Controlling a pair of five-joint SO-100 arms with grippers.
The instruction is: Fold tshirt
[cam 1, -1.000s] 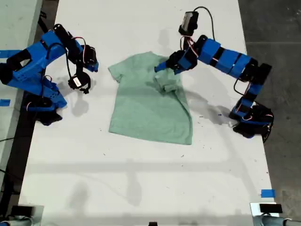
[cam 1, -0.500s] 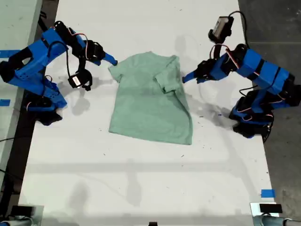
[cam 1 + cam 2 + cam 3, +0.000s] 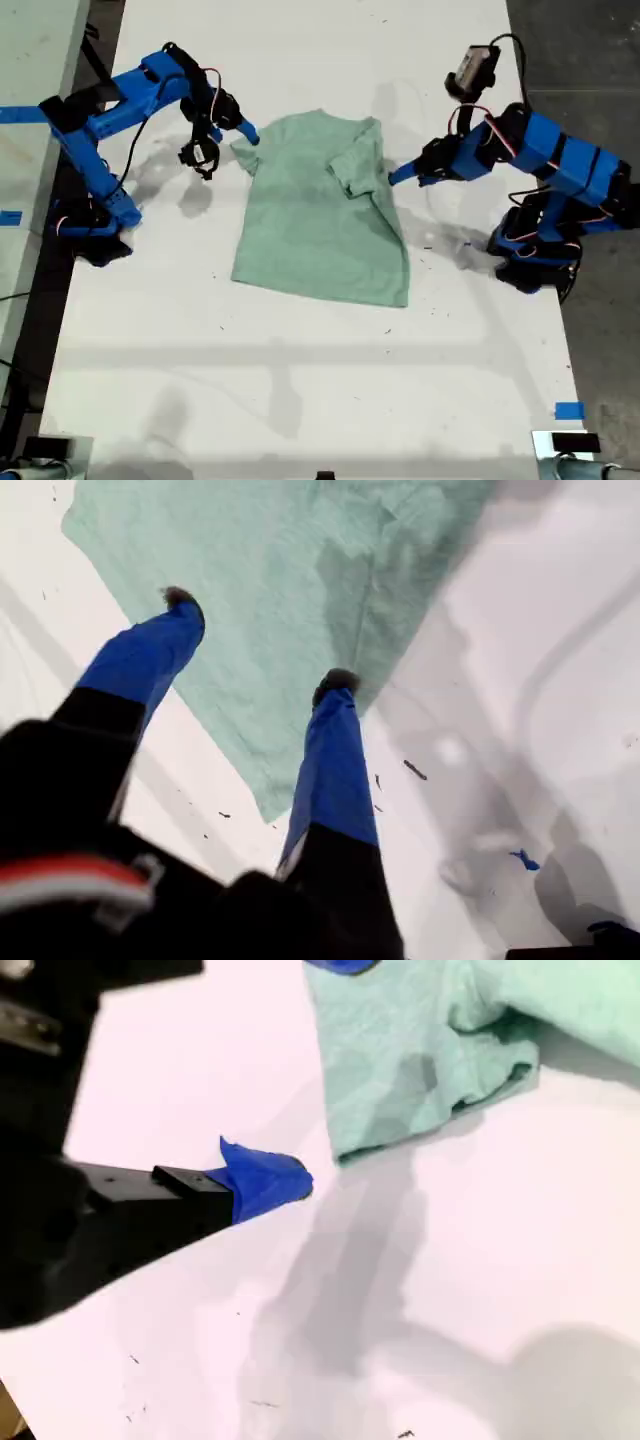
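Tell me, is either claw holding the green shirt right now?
No. In the exterior view my first gripper and my second gripper sit beside the tshirt, neither clamping cloth.

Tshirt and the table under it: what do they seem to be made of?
The tshirt looks like soft matte knit cloth, likely cotton: it creases and lies limp. The table looks like hard, smooth white board, perhaps laminate: flat, with small dark scuffs.
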